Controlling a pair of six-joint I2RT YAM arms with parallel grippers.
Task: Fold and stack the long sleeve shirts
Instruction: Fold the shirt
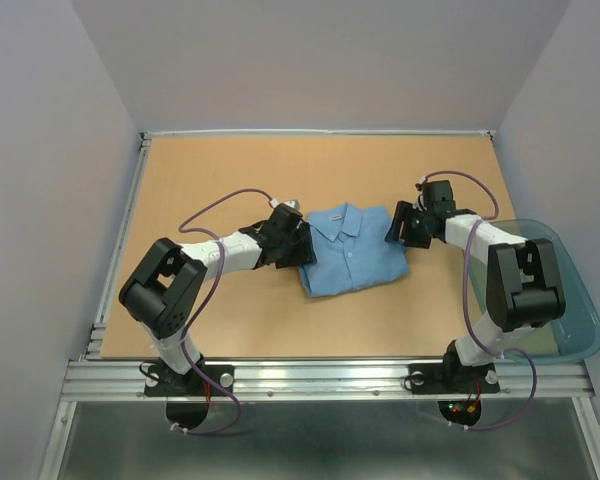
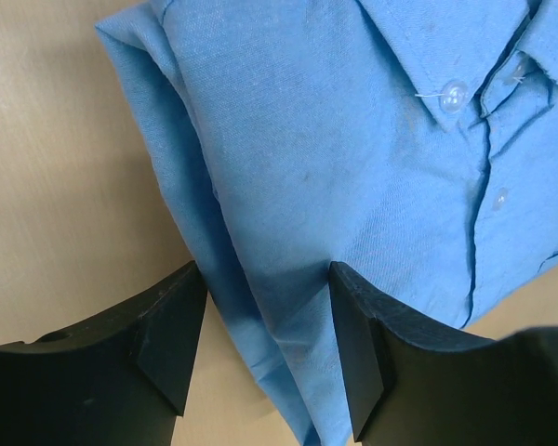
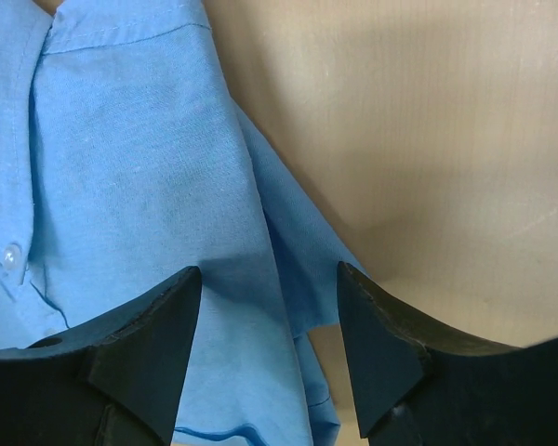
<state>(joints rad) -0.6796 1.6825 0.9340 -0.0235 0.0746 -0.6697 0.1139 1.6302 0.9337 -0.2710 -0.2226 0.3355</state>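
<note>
Blue folded shirt [image 1: 352,250] lies at the middle of the worktop [image 1: 230,180], collar toward 12 o'clock. Your left fingers [image 2: 163,344] stand apart over its 9 o'clock edge. Your right fingers [image 3: 149,334] stand apart over its 3 o'clock edge. Teal tub [image 1: 580,300] sits at 4 o'clock.

Counted 1 long sleeve shirt [image 1: 352,252] on 1 table [image 1: 220,170]. Logged 1 teal tub [image 1: 580,325]. Tallied 2 arms: left arm [image 1: 195,265], right arm [image 1: 505,265]. Tallied 2 end effectors: left end effector [image 2: 263,279], right end effector [image 3: 269,277], 2 fingers [image 2: 158,344] apiece. Spotted 3 whole buttons [image 2: 456,94] in left wrist view plus 1 cut off at frame edge, and 1 in right wrist view.
</note>
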